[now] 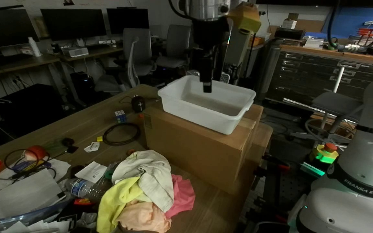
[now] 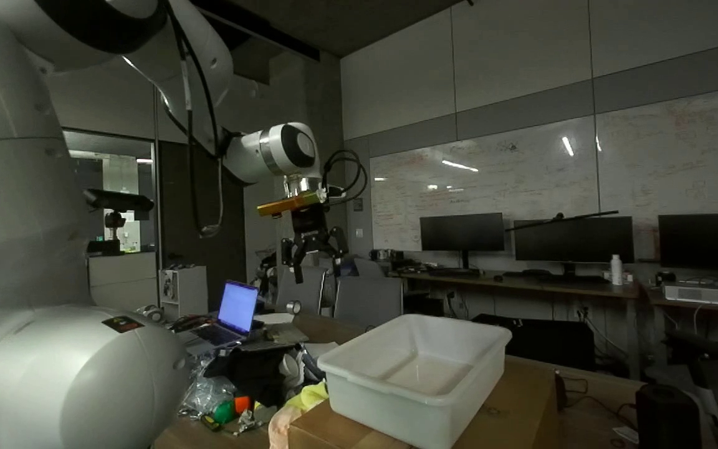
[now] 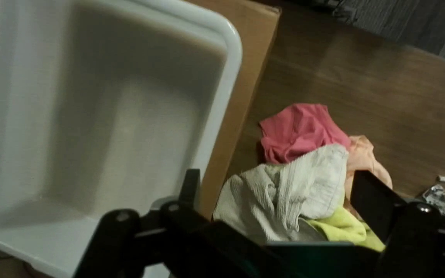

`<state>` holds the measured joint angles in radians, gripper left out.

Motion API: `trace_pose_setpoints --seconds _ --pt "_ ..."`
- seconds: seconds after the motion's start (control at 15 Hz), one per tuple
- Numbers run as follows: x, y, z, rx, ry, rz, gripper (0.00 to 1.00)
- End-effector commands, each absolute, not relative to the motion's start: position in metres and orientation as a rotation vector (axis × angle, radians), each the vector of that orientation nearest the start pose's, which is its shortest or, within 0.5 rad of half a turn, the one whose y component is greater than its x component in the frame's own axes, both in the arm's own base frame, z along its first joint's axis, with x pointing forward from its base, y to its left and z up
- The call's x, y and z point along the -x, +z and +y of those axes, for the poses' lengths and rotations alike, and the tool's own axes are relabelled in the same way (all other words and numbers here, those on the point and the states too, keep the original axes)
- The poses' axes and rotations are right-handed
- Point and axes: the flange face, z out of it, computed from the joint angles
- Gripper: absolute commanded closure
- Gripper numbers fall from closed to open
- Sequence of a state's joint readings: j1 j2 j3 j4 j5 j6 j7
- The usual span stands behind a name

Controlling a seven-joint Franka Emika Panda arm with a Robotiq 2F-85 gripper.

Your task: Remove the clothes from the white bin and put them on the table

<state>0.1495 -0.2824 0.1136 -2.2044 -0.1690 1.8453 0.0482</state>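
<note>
Gripper, one, black: raised well above the white bin, jaws spread wide, only air between the fingertips. In the wrist view, one finger overlaps the edge of the white bin, the other the clothes.

White bin, one, plastic, rectangular, with rolled rim: upright on top of the cardboard box, its bare floor in plain sight.

Clothes, one heap: on the table, just on the near side of the cardboard box in an exterior view. Comprising: whitish garment, crumpled, uppermost; yellow-green garment, to the left, touching it; pink garment, to the right, partly covered; peach garment, nearest.

Table, one, wooden, brown. Also upon it: puzzle cube, left of the cardboard box; clear plastic bottle, lying down, left of the clothes; white printed paper, just beyond the bottle.

Laptop, one, lid raised, screen lit: far left of the white bin in an exterior view.
</note>
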Motion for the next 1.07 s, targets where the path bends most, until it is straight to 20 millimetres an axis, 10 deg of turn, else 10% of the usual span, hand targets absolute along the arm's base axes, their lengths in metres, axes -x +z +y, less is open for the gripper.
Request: trace_pose_setpoints --seconds 0.0,0.4,1.0 --pt "-0.392 0.501 0.069 3.278 0.093 -0.442 0.00" --pt "-0.340 0.498 0.026 3.280 -0.138 -0.293 0.00" --pt "-0.314 0.489 -0.012 3.190 -0.515 -0.160 0.00"
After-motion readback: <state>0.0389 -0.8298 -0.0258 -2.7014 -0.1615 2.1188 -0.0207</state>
